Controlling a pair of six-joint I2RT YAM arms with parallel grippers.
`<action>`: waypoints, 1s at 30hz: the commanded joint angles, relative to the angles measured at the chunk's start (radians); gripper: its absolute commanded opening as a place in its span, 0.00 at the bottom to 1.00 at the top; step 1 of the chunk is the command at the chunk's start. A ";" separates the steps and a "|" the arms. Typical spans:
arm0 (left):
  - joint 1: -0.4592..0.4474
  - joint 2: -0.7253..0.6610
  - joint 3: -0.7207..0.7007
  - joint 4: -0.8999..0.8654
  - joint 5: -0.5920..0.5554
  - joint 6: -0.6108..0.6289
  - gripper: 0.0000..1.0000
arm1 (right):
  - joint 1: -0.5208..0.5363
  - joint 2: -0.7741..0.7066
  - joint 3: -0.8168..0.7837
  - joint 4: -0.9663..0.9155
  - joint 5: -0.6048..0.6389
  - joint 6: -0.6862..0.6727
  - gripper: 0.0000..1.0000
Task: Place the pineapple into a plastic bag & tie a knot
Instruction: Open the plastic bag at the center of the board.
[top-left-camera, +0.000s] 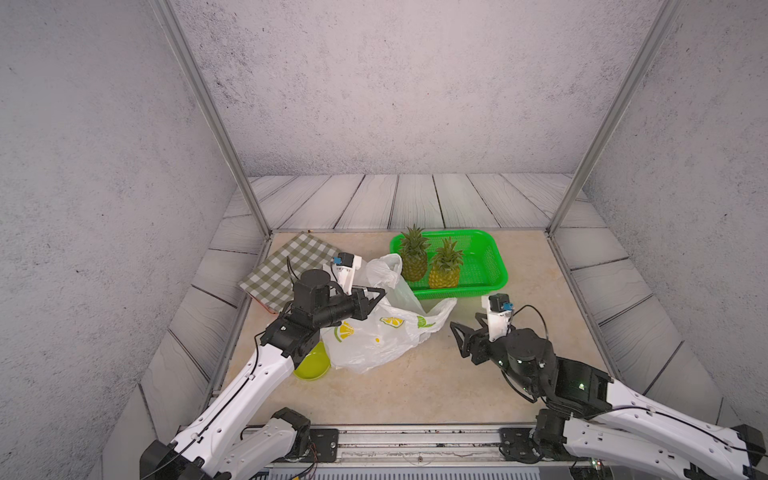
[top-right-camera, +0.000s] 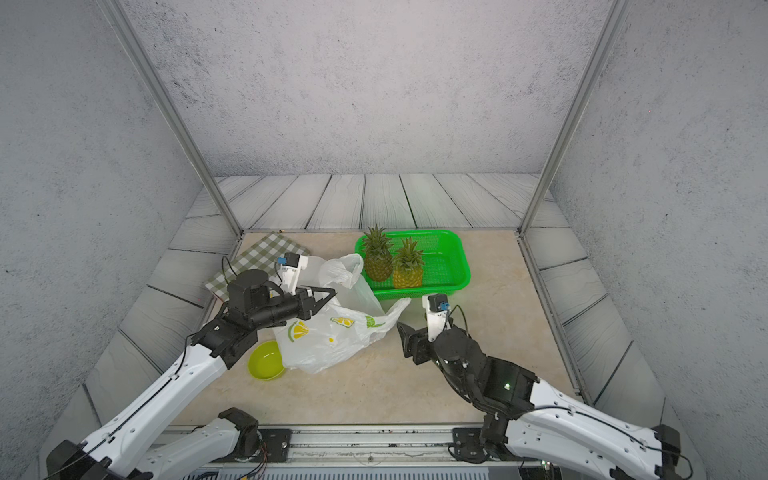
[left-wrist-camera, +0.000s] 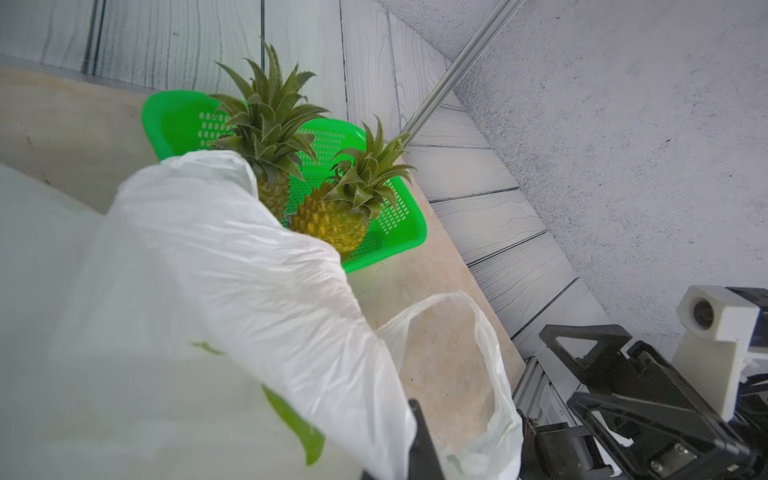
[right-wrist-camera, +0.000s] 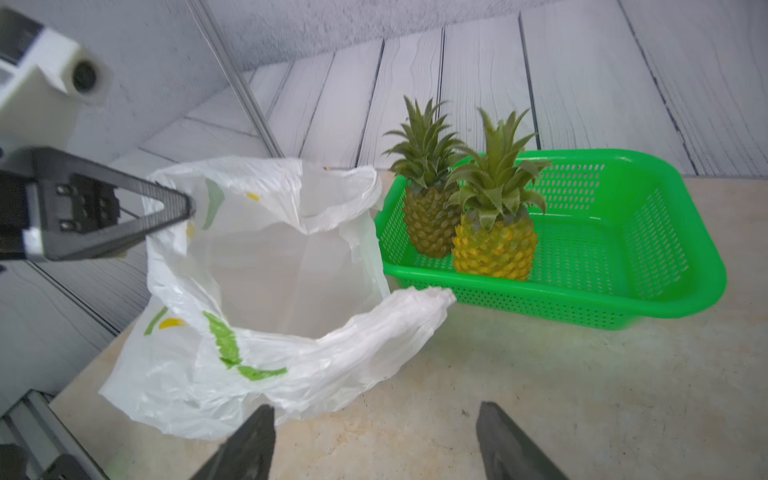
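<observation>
**Bag mouth held up, pineapples not yet picked**

In a top view, the plastic bag lies at centre frame on the beige table. It is empty and no knot is tied. The left gripper is clamped tight on the bag's near rim and lifts it. Judging from the right wrist view, the point of this is to keep the mouth standing open towards the fruit.

The right gripper sits just right of the bag with its jaws spread wide and nothing between them. That arm looks free to fetch a pineapple.

Both pineapples stand upright and side by side in the green basket, above and right of the bag. The darker pineapple is on the left and the yellower pineapple is nearer the free arm.

Two things crowd the route:
- One handle loop stands up between the bag mouth and the basket's left end.
- The other handle droops right up against the basket's front wall. I cannot tell whether it touches.

A checked cloth lies at the left. A lime bowl sits partly under the left arm, just beside the bag's lower left edge. Neither is in the way.
</observation>
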 joint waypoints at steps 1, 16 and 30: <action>0.002 -0.014 0.020 0.061 0.060 -0.005 0.00 | -0.024 -0.011 0.034 -0.048 0.016 0.034 0.78; 0.002 -0.026 0.031 0.026 0.140 0.019 0.00 | -0.472 0.205 0.311 -0.184 -0.526 0.089 0.81; 0.002 -0.022 -0.009 0.019 0.180 0.022 0.00 | -0.503 0.701 0.212 0.216 -0.952 0.149 0.80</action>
